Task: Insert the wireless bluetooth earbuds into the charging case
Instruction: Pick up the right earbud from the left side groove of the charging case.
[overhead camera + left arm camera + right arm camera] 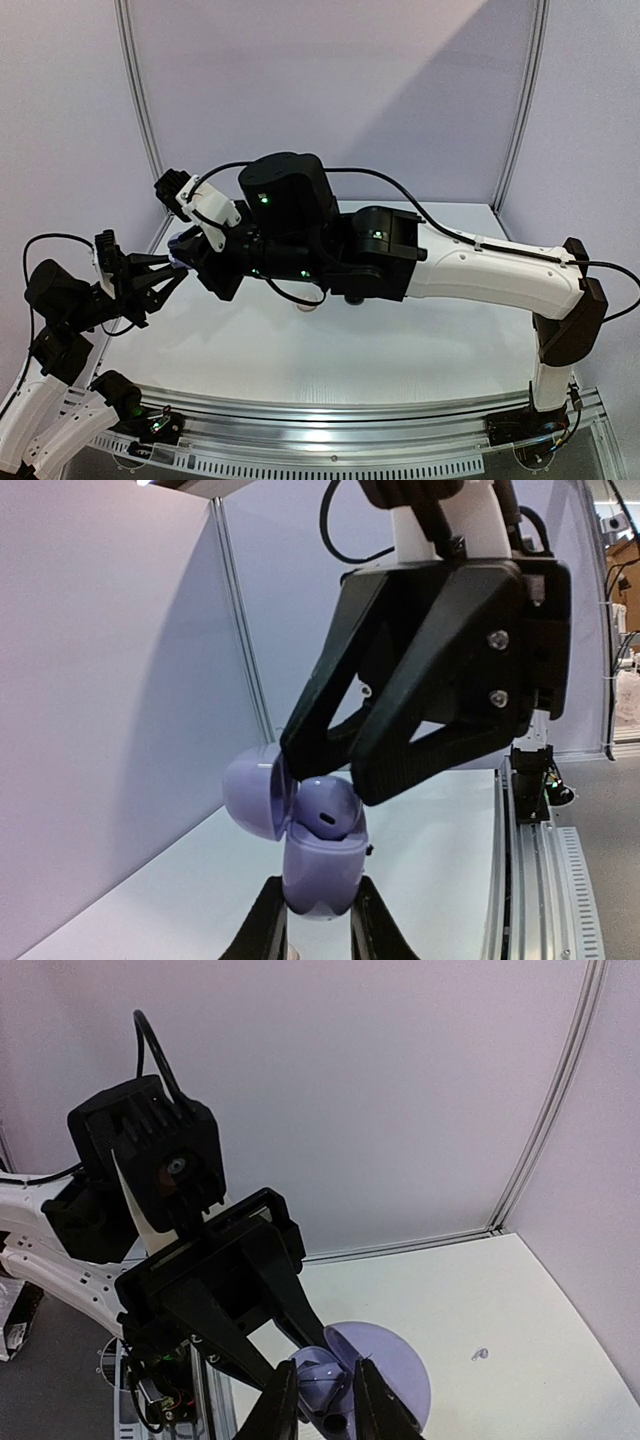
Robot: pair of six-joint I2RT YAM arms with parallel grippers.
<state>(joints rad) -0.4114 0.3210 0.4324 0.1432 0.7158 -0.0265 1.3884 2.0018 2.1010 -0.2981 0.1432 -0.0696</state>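
Left wrist view: your left gripper (318, 905) pinches the upright, open charging case (320, 860); the earbud (326, 810) in its mouth lies just under your narrow right gripper (325, 768), grip unclear.

no legible text, labels, numbers or signs visible

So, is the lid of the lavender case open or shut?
Open. The lid hangs tipped back from the lavender case, baring an earbud in its top.
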